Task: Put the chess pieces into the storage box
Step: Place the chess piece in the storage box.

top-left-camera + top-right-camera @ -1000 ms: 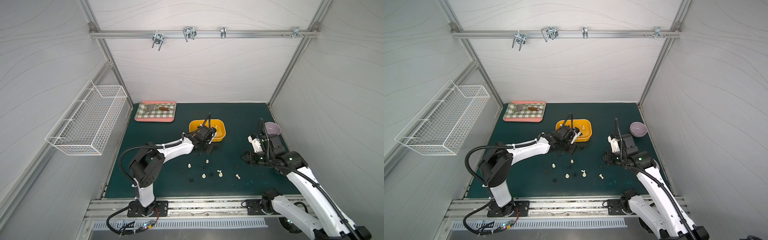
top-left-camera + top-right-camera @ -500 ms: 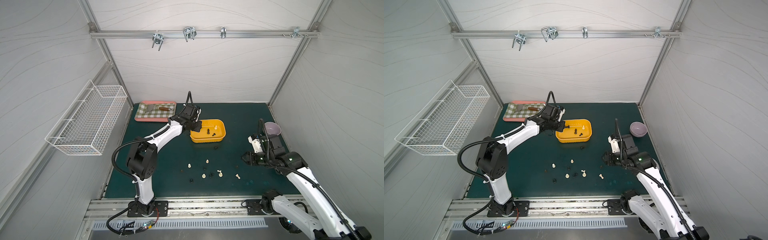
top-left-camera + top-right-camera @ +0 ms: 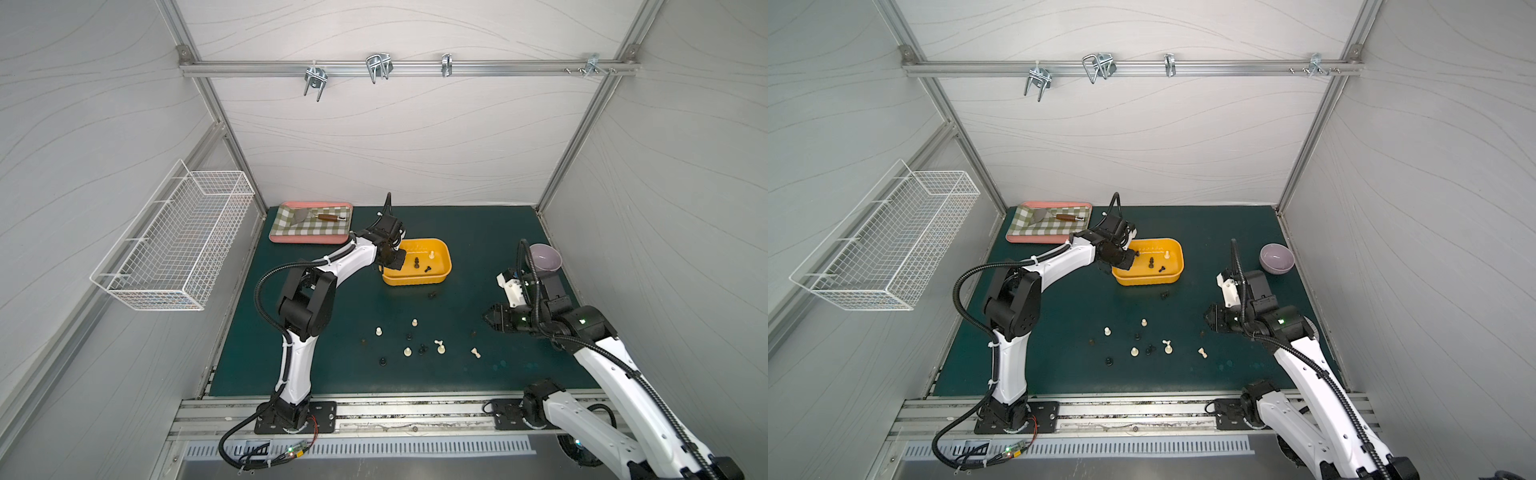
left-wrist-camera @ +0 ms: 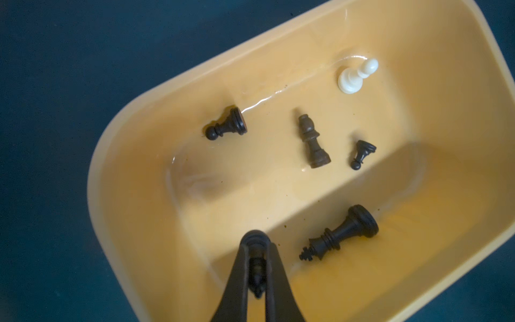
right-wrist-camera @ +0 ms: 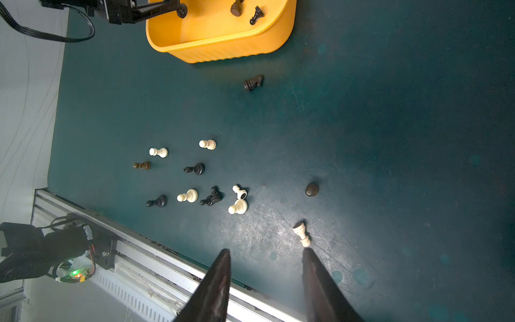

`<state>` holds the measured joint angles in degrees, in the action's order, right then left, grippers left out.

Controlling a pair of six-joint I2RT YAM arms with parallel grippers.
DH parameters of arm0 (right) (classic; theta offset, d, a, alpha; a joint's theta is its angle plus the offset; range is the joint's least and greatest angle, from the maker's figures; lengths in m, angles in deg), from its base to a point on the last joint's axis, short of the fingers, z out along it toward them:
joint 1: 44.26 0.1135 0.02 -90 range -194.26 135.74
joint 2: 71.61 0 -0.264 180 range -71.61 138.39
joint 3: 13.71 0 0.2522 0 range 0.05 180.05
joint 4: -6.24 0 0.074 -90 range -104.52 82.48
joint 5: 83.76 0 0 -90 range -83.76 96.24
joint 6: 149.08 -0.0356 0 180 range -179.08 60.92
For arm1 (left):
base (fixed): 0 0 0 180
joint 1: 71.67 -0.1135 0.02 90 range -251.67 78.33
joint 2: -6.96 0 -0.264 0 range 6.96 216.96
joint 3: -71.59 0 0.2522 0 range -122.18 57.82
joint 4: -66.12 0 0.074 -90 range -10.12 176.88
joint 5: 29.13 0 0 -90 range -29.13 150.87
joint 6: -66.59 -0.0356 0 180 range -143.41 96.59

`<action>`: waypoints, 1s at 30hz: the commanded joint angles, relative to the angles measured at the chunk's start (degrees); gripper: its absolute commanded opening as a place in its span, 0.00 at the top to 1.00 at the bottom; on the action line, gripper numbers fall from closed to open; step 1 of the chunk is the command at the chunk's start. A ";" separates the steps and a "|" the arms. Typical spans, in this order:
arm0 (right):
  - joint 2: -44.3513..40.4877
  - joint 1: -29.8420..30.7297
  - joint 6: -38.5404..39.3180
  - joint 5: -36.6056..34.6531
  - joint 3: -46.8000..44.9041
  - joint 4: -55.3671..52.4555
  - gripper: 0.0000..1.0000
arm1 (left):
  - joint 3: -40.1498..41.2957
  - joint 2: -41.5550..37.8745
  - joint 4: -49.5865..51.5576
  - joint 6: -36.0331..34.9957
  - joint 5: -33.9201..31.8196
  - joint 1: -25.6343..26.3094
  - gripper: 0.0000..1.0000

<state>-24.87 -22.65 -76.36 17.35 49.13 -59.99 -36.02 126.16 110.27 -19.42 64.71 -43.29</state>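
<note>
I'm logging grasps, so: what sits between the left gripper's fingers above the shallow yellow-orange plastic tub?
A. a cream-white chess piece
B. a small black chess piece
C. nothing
B: in the left wrist view the left gripper is shut on a small black chess piece, over the shallow yellow-orange plastic tub.

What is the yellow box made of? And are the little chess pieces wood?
The yellow box looks like smooth, shiny plastic: light glints on its floor. The black chess pieces look like turned wood or dull plastic; the pictures leave that open. The white piece shines more, so probably plastic.
</note>
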 commanded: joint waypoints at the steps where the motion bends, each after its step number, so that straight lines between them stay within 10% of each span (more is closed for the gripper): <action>1: -0.75 0.01 -0.65 -0.60 -0.47 -0.88 0.56 | -4.11 1.83 0.74 -1.71 -0.56 -0.68 0.90; 9: -0.86 0.47 -0.90 -1.11 -0.56 -0.87 0.56 | -9.06 5.08 3.72 -3.63 -1.72 -1.84 0.86; 17: -0.94 1.41 -1.18 -2.02 -0.58 -0.82 0.55 | -9.16 4.53 3.39 -2.83 -2.37 -2.83 0.54; 30: -0.95 3.69 -1.88 -3.90 -0.48 -1.23 0.55 | -4.55 -1.55 0.81 -2.04 -0.96 -3.04 0.47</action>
<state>-24.98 -19.55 -77.72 14.51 49.05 -60.01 -41.13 128.63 113.22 -21.23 63.05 -46.07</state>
